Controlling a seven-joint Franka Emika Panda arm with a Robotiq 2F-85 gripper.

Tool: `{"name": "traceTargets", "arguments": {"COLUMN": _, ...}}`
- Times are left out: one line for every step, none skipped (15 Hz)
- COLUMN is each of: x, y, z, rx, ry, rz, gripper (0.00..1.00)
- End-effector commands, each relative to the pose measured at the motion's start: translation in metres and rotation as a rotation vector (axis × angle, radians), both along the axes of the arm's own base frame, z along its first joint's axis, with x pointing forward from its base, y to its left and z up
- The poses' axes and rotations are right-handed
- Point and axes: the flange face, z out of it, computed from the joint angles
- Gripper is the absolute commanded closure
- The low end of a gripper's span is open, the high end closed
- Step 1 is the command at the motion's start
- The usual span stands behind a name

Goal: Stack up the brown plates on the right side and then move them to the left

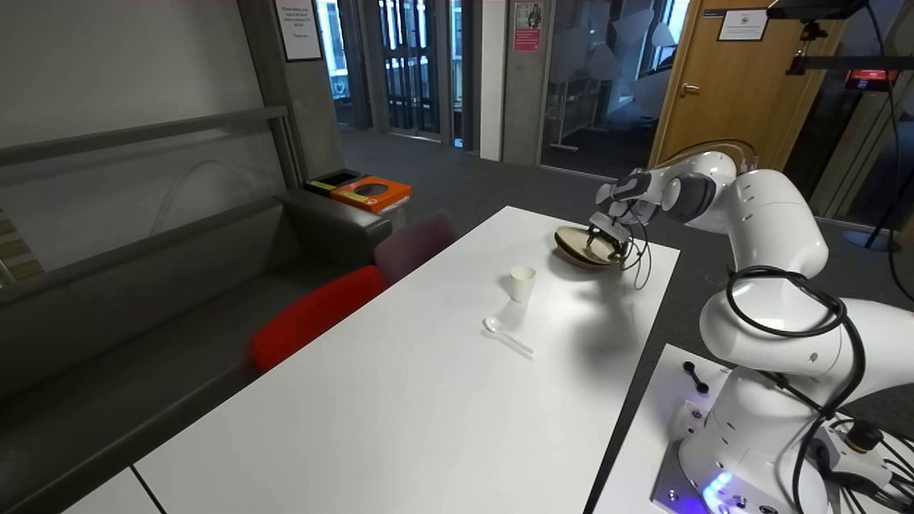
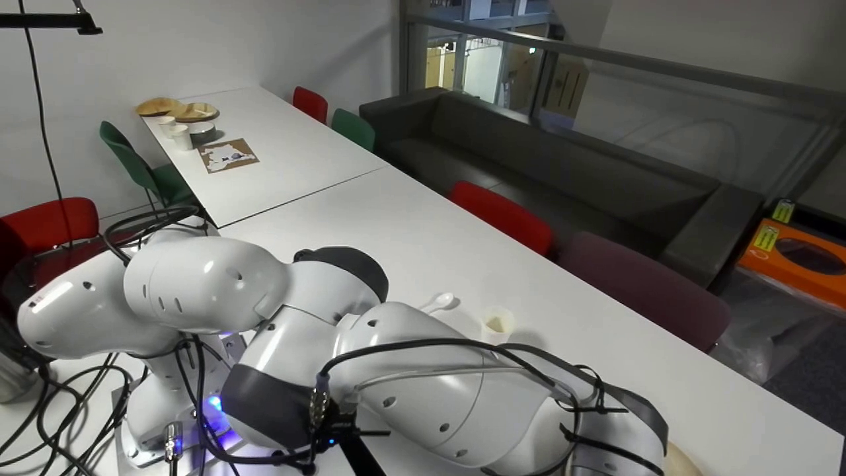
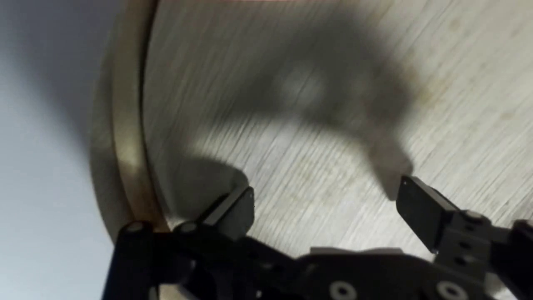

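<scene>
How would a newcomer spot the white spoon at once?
In an exterior view, find the white table the robot arm reaches over, then the pale cup standing on it. The spoon lies nearer the camera than that cup. Unlike its upright neighbour, it is slender, with a rounded head and straight handle.

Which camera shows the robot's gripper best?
The wrist view: there the gripper is big and close, with its fingers plainly apart. An exterior view shows it too, but tiny, at the plates. In an exterior view where the arm reaches out of frame at the bottom, it can't be seen.
</scene>
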Motion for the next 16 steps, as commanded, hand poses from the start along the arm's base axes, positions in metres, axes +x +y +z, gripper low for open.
{"name": "traceTargets", "arguments": {"x": -0.001, "y": 0.018, "z": -0.025, "rx": 0.052, "ry": 0.096, "rz": 0.121, "gripper": 0.00}}
{"name": "traceTargets", "arguments": {"x": 0.000, "y": 0.024, "z": -0.030, "rx": 0.052, "ry": 0.120, "rz": 0.147, "gripper": 0.00}}
{"name": "traceTargets", "arguments": {"x": 0.003, "y": 0.031, "z": -0.035, "rx": 0.040, "ry": 0.144, "rz": 0.176, "gripper": 0.00}}
{"name": "traceTargets", "arguments": {"x": 0.005, "y": 0.036, "z": -0.037, "rx": 0.026, "ry": 0.164, "rz": 0.204, "gripper": 0.00}}
{"name": "traceTargets", "arguments": {"x": 0.009, "y": 0.041, "z": -0.036, "rx": 0.007, "ry": 0.180, "rz": 0.233, "gripper": 0.00}}
{"name": "traceTargets", "arguments": {"x": 0.012, "y": 0.048, "z": -0.037, "rx": -0.013, "ry": 0.194, "rz": 0.265, "gripper": 0.00}}
{"name": "traceTargets", "arguments": {"x": 0.015, "y": 0.057, "z": -0.035, "rx": -0.035, "ry": 0.203, "rz": 0.298, "gripper": 0.00}}
{"name": "traceTargets", "arguments": {"x": 0.017, "y": 0.067, "z": -0.033, "rx": -0.061, "ry": 0.198, "rz": 0.344, "gripper": 0.00}}
{"name": "traceTargets", "arguments": {"x": 0.020, "y": 0.073, "z": -0.030, "rx": -0.088, "ry": 0.191, "rz": 0.388, "gripper": 0.00}}
{"name": "traceTargets", "arguments": {"x": 0.023, "y": 0.080, "z": -0.028, "rx": -0.114, "ry": 0.179, "rz": 0.434, "gripper": 0.00}}
{"name": "traceTargets", "arguments": {"x": 0.025, "y": 0.088, "z": -0.026, "rx": -0.137, "ry": 0.163, "rz": 0.484, "gripper": 0.00}}
{"name": "traceTargets", "arguments": {"x": 0.026, "y": 0.096, "z": -0.024, "rx": -0.154, "ry": 0.153, "rz": 0.531, "gripper": 0.00}}
{"name": "traceTargets", "arguments": {"x": 0.026, "y": 0.105, "z": -0.023, "rx": -0.169, "ry": 0.144, "rz": 0.575, "gripper": 0.00}}
{"name": "traceTargets", "arguments": {"x": 0.026, "y": 0.114, "z": -0.023, "rx": -0.180, "ry": 0.137, "rz": 0.625, "gripper": 0.00}}
{"name": "traceTargets", "arguments": {"x": 0.024, "y": 0.123, "z": -0.023, "rx": -0.190, "ry": 0.136, "rz": 0.665, "gripper": 0.00}}
{"name": "traceTargets", "arguments": {"x": 0.023, "y": 0.132, "z": -0.022, "rx": -0.199, "ry": 0.135, "rz": 0.708, "gripper": 0.00}}
